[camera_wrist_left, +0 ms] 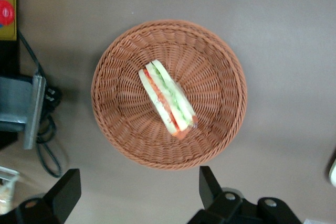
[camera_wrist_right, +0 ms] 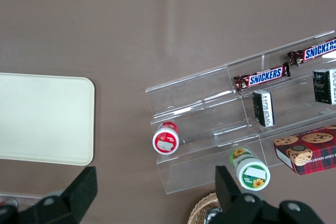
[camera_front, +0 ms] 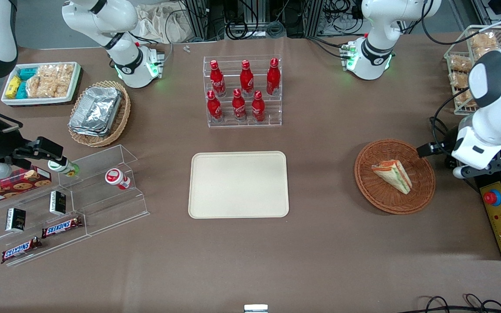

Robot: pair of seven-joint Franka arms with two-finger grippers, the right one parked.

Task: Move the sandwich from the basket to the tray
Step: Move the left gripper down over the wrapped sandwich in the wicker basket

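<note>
My gripper (camera_wrist_left: 139,192) hangs wide open and empty above the basket (camera_wrist_left: 220,66), where the sandwich (camera_wrist_left: 168,99) lies.

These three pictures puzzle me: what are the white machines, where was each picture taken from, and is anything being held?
The white machines are robot arms. One picture looks down at the table from the front; the other two come from cameras on the arms' wrists. The working arm's gripper hangs above the reddish woven basket, jaws open, holding nothing. In the basket lies a wrapped sandwich, which is to go onto the cream tray at the middle of the table, now bare. Farther from the front camera than the tray stands a rack of red bottles. Toward the parked arm's end are clear shelves with chocolate bars.
</note>
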